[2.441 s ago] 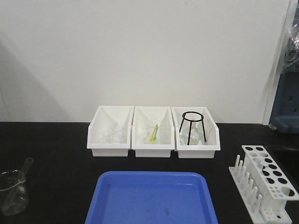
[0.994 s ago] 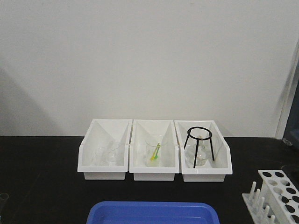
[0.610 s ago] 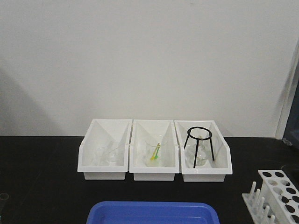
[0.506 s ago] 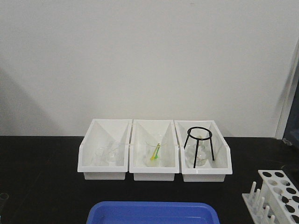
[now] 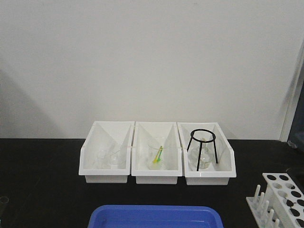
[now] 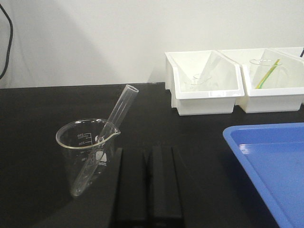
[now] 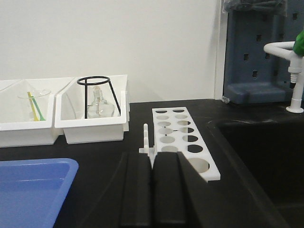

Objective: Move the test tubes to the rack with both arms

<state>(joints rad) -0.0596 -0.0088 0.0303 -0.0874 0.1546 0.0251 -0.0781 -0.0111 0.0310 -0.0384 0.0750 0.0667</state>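
I see clear, glossy glass in the test tube (image 6: 121, 107) and beaker (image 6: 71, 142), a matt white plastic rack (image 7: 175, 142), a smooth blue plastic tray (image 6: 266, 161) and a matt black table (image 6: 38, 109).

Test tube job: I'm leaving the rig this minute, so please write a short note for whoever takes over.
Left gripper: shut, empty, near the beaker.
Right gripper: shut, empty, with the rack just ahead.
Test tube: leaning in the beaker, mouth up.
Rack: every hole in view is empty.
Done: nothing yet.
Left: lift the tube out and seat it in the rack.
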